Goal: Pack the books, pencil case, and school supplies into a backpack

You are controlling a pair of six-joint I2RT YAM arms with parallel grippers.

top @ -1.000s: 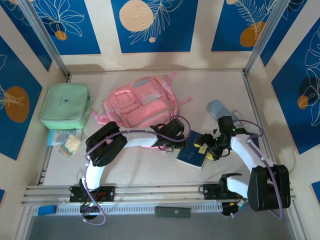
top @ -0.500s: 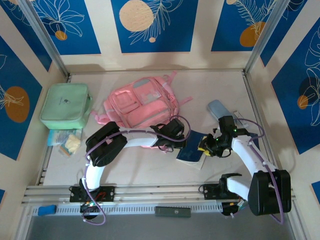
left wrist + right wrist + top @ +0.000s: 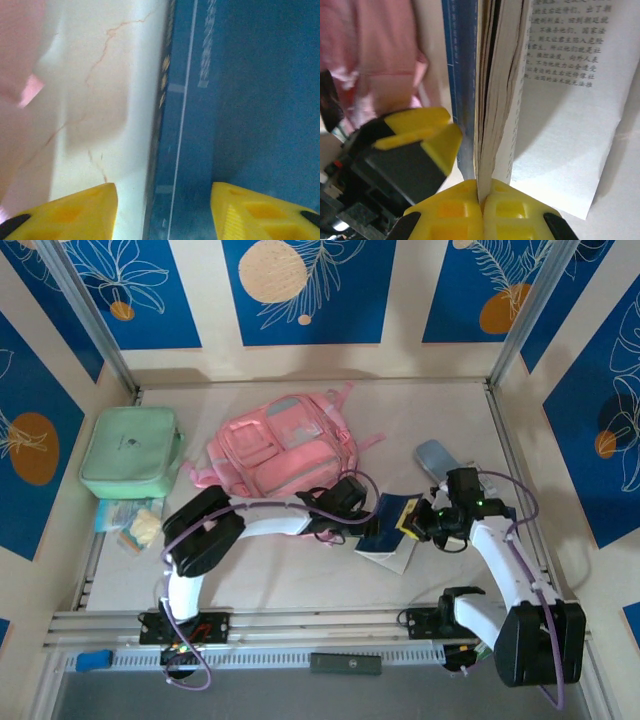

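backpack (image 3: 285, 450): pink, greyish top panel
books (image 3: 384, 524): dark navy covers, yellow label, white pages with dark print
pencil case (image 3: 435, 457): grey-blue
square bag (image 3: 130, 450): mint green
table (image 3: 430, 410): cream, thin reddish veins
walls (image 3: 340, 315): cream, blue panels, white leaf outlines, orange discs
left gripper (image 3: 162, 212): yellow fingertips
right gripper (image 3: 482, 200): yellow fingertips

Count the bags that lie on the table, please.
2. The pink backpack lies in the middle, toward the far side. The mint green square bag lies to its left, apart from it. A third bag hidden from view seems unlikely.
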